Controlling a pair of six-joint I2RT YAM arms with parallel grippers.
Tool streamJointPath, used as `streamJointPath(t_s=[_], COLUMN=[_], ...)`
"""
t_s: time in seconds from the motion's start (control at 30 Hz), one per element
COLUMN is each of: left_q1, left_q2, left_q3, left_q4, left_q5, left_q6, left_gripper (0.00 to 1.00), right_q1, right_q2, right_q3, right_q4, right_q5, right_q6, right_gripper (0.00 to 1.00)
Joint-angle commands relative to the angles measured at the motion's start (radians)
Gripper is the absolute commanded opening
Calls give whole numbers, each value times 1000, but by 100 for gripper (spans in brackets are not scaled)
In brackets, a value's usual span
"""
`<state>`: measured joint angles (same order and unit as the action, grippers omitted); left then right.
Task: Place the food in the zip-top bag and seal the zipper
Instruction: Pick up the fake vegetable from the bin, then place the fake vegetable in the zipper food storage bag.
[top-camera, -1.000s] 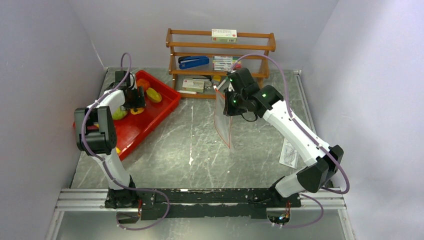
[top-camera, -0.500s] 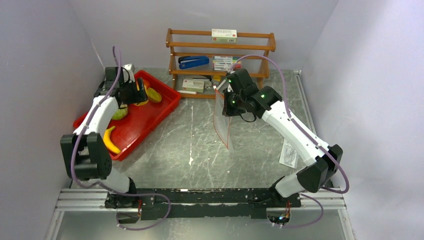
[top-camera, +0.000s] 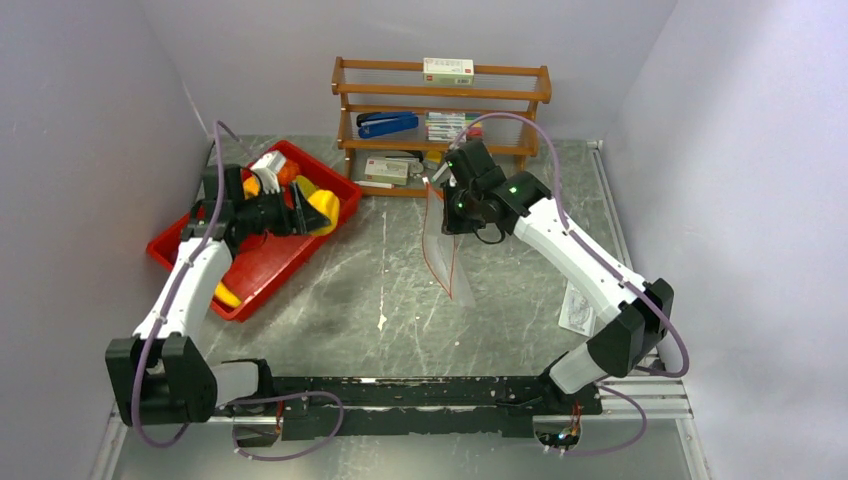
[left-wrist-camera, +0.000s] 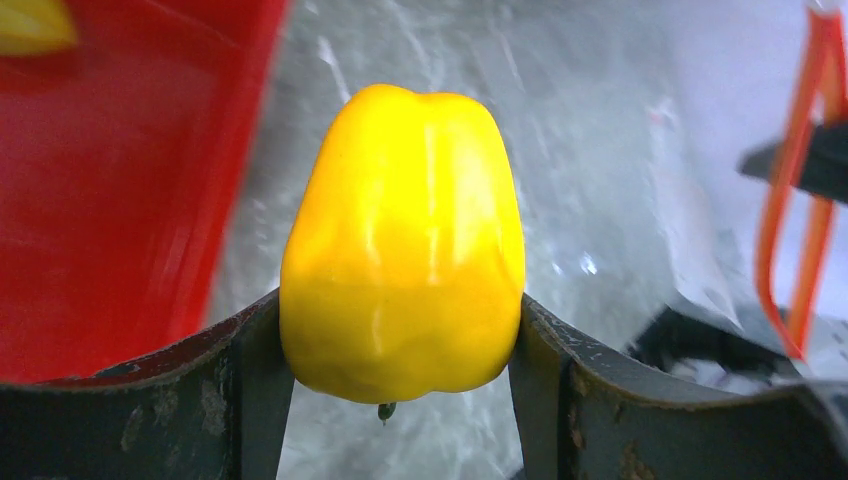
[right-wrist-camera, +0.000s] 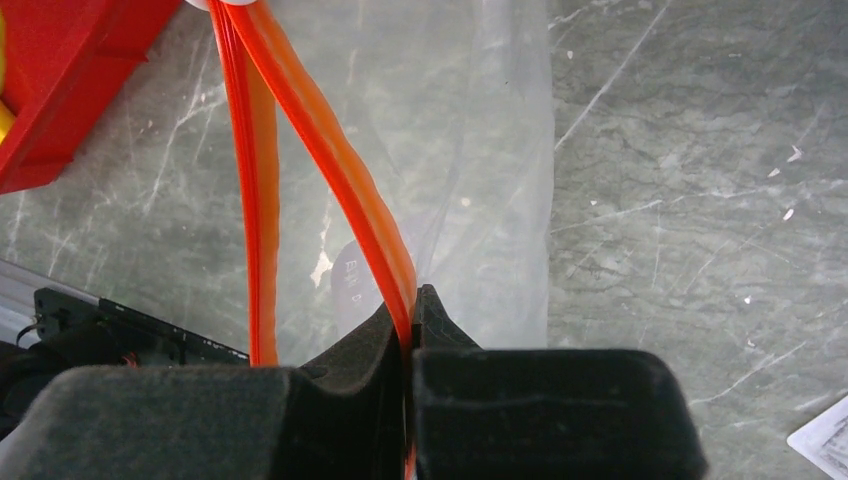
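Over the red tray's (top-camera: 270, 255) edge, left tool (left-wrist-camera: 400, 340) clamps the yellow pepper (left-wrist-camera: 402, 220). Zip-top bag (top-camera: 445, 255) hangs off to its right, zipper (right-wrist-camera: 350, 190) pinched in right tool (right-wrist-camera: 412, 310), mouth gaping, strip roughly vertical.

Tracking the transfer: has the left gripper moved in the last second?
Yes. The left gripper, shut on the yellow pepper, has swung right, from over the red tray's middle to its right rim, nearer the wooden shelf.
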<state>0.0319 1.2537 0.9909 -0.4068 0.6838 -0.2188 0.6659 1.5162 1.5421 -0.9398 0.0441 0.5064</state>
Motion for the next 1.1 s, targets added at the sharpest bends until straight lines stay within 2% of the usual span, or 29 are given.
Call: streamJointPath(t_s=[0.0,0.13,0.23,0.33,0.4,0.5,0.57,0.67,0.83,0.93,1.0,1.07], left_q1=[-26,-38,-68,-143,-224,-356,-398,-427,-458,-485,-511,-539], left_q2=[-106,-195,-271,-315,-325,-291,-256,-235,-165,-122,-99,-82], left_q3=[-103,-191,-271,-351,-349,-360,-365,-379,-445,-494,-499,-485], left_q4=[87,216,405,607,629,755,884,1005,1344,1514,1536,1482], left_q5=[243,343,353,349,281,232,244,237,247,182,153,142], left_q6=[-99,-257,-425,-609,-645,-734,-805,-878,-1099,-1229,-1244,-1202], left_gripper=[44,44,44,44,47,48,46,47,47,46,46,46], right_q1=[5,6,11,16,25,34,42,48,57,60,61,61], right_q2=[3,29,40,47,50,50,51,42,51,44,34,30], right_q3=[-21,-19,-14,-13,-13,-10,-3,-2,40,46,41,39], right_q4=[26,28,39,43,43,43,36,45,24,30,45,59], right_q5=[26,18,18,19,29,33,43,52,65,73,76,76], right_q6=[12,19,29,46,56,60,69,82,88,96,111,119], right_gripper=[0,0,0,0,0,0,0,0,0,0,0,0])
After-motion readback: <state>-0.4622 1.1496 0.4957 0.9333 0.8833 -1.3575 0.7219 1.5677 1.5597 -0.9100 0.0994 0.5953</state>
